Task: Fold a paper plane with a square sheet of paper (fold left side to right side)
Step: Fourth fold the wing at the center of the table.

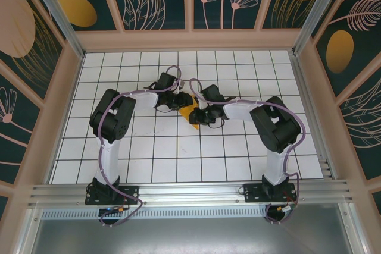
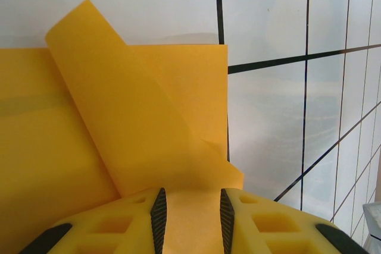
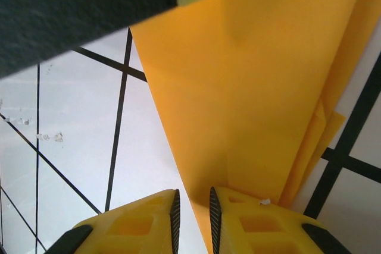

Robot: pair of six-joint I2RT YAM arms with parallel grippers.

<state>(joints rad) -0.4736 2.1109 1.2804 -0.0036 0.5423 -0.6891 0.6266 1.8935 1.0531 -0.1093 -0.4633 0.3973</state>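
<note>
The orange-yellow sheet of paper [image 1: 189,113] lies folded in layers on the white grid table [image 1: 178,159], between both grippers near the middle. My left gripper [image 1: 178,102] is at its far-left side. In the left wrist view the left gripper [image 2: 191,197] has its jaws apart with the paper [image 2: 149,123] lying between them, and a flap curls up away from the fingers. My right gripper [image 1: 200,116] is at the paper's near-right side. In the right wrist view the right gripper [image 3: 193,197] keeps a narrow gap, with the tapering paper's [image 3: 262,87] edge running into it.
The left arm's dark body [image 3: 77,10] hangs close above the paper in the right wrist view. Patterned walls [image 1: 190,4] enclose the table on three sides. An aluminium rail [image 1: 190,191] with both arm bases runs along the near edge.
</note>
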